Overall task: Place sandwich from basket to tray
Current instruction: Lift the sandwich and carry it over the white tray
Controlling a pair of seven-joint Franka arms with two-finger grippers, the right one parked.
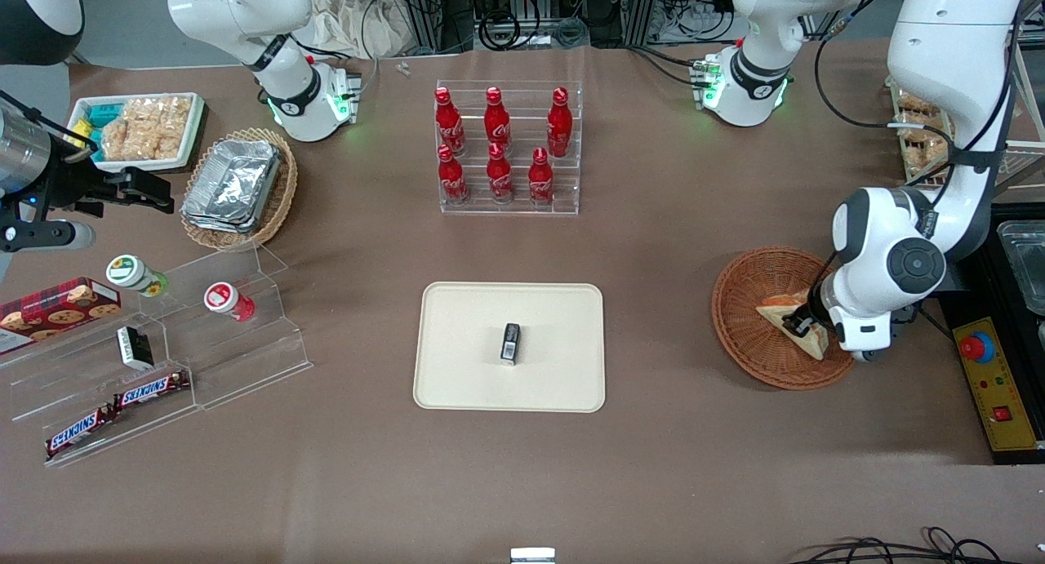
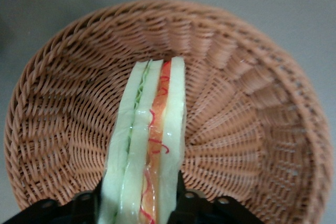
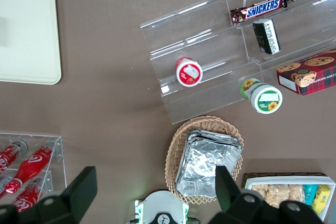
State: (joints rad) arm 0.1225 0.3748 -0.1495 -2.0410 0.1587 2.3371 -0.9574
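The brown table (image 1: 694, 466) fills nearly the whole front view. In the middle of that frame, a little below centre, lies the cream-coloured tray (image 1: 457, 368), a flat rectangle with rounded corners and a low rim; a small black box (image 1: 510, 343) stands on it near its middle. At the right of the frame, at about the same height as the tray, sits the round reddish-brown wicker basket (image 1: 743, 335), shallow, its weave running in rings up to the rim.

The sandwich (image 1: 785, 315) is in the basket, in the part of it toward the working arm's end of the table. It is a triangular wedge of pale white bread. The wrist view shows its cut edge (image 2: 152, 150): layers of pale bread, with thin green filling between some and orange-red filling with thin red threads between others, and a glossy clear wrap over the surface.

The gripper (image 1: 804, 326) is low inside the basket at the sandwich. Its two fingers (image 2: 181, 195) press on the two bread faces, one at each side, so it is clamped on the wedge.
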